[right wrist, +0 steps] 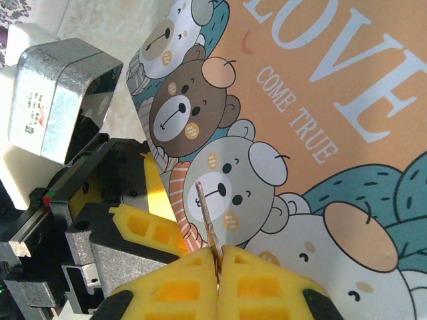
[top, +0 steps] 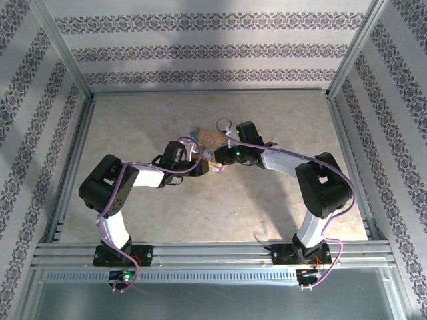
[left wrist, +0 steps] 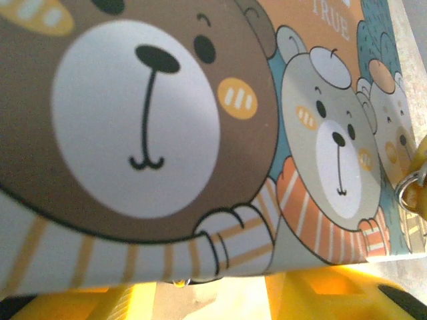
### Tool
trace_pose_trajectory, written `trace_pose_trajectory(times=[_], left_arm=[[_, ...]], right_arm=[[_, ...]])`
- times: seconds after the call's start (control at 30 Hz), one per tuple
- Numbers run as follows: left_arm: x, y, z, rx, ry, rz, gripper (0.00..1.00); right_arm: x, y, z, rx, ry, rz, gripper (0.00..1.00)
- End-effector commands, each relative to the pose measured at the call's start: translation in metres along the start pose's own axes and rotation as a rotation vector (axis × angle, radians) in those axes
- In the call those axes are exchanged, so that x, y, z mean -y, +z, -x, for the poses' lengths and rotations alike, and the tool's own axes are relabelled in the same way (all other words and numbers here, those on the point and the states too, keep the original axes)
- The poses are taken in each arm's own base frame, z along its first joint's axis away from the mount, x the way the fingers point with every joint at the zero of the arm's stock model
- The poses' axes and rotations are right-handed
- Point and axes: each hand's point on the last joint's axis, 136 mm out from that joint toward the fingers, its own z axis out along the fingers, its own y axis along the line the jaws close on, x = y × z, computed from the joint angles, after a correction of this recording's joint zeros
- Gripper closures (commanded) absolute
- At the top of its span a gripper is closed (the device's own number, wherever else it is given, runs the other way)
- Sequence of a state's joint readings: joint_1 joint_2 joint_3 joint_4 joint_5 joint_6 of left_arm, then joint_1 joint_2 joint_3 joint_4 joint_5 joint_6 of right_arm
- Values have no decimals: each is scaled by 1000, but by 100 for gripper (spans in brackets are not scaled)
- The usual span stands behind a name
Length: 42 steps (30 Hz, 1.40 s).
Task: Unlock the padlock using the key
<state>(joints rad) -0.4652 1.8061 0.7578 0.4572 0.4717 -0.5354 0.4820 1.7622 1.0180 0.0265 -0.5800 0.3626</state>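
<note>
Both arms reach in from the near edge and meet over the middle of the table (top: 280, 207). A printed box is there, just beyond the two wrists. Its orange face with white "LOVE" lettering shows from above, and the arms cover its near part.

Right gripper (right wrist: 219, 259): yellow pads pressed together, pinching the key (right wrist: 205, 217). The slim silvery blade sticks out from between the pads and lies over the printed grey bear on the box's face. Cannot tell whether the tip touches the face.

Left gripper (right wrist: 148, 223): at the box's edge on the left arm's side, by the row of cartoon bears and close beside the right gripper's pads. One thin yellow finger lies along that edge, with a second yellow pad just beside it. From the left wrist camera the bear print is very close, and yellow pads show under the box's lower edge. Cannot tell whether the jaws clamp the box or only bracket it.

Surroundings:
- A silver metal housing (right wrist: 57, 93) on the left wrist crowds the box's corner.
- A small metal loop (left wrist: 408, 190) sits at the box's right edge in the left wrist view; it is blurred, with something yellow against it.
- Purple cables (top: 287, 155) run along both arms.
- An aluminium rail (top: 213, 252) runs along the near edge.
- Patterned wall panels (top: 200, 53) close off the left, right and far sides.
</note>
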Motion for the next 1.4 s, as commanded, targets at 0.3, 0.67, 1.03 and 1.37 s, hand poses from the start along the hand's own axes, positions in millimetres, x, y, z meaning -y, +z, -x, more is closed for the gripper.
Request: trace_pose_trajectory(times=[0.3,0.67,1.03,1.37], left_arm=[[18,7,18,90,-47,-55,61],[19,11,25,146,-148,-96,65],[21,8,27,155,-147,-100,75],[39,-1,32,150,-147,-164,77]], right_arm=[[9,7,-25,-71,34,-45,100],[7,9,-24,-72,32,-43,100],[0,4,-18,-54,19,-27,100],[-32,-37,5,64,-93,-14,100]])
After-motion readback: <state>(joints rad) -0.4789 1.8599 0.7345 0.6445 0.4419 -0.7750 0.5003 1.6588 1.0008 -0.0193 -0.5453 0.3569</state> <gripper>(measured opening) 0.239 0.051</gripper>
